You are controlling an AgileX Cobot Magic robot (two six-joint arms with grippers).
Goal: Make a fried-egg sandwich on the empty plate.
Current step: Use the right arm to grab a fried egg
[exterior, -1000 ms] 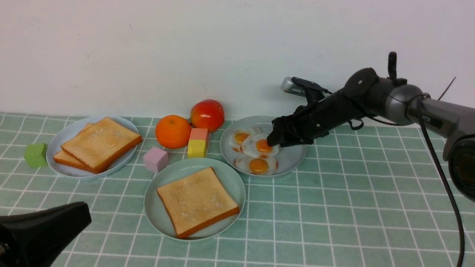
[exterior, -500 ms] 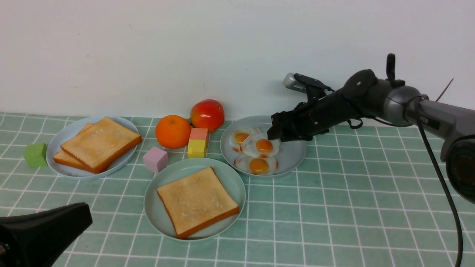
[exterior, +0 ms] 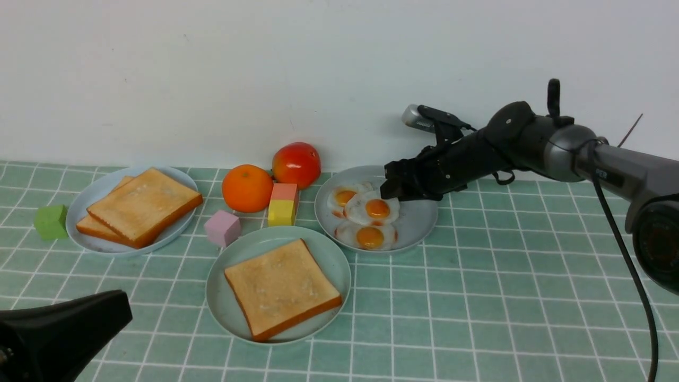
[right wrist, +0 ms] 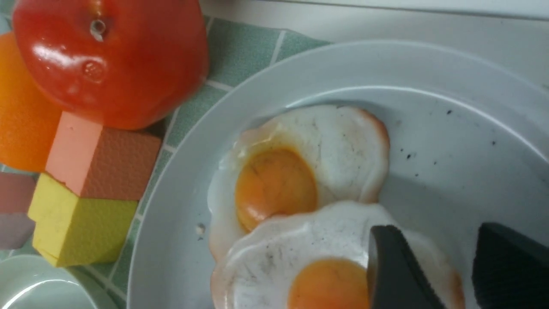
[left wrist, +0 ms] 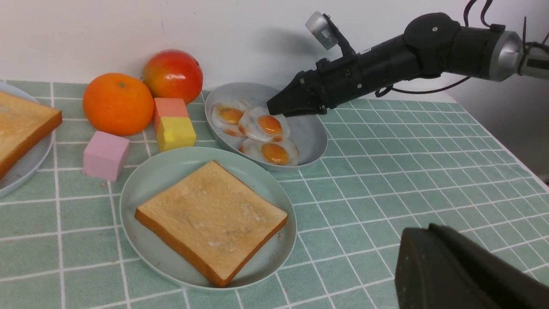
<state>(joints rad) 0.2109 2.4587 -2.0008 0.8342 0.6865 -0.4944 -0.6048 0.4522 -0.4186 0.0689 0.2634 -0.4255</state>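
Toast (exterior: 281, 286) sits on plate (exterior: 218, 297); right gripper (exterior: 387, 189), parted, hovers over fried egg (exterior: 371, 208).

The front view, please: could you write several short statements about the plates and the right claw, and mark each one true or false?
1. The right claw is open above the grey plate of eggs. True.
2. That plate holds three fried eggs. True.
3. The mint-green plate is empty. False: one toast slice lies on it.
4. The far-left plate holds one slice of toast. False: two slices are stacked there.
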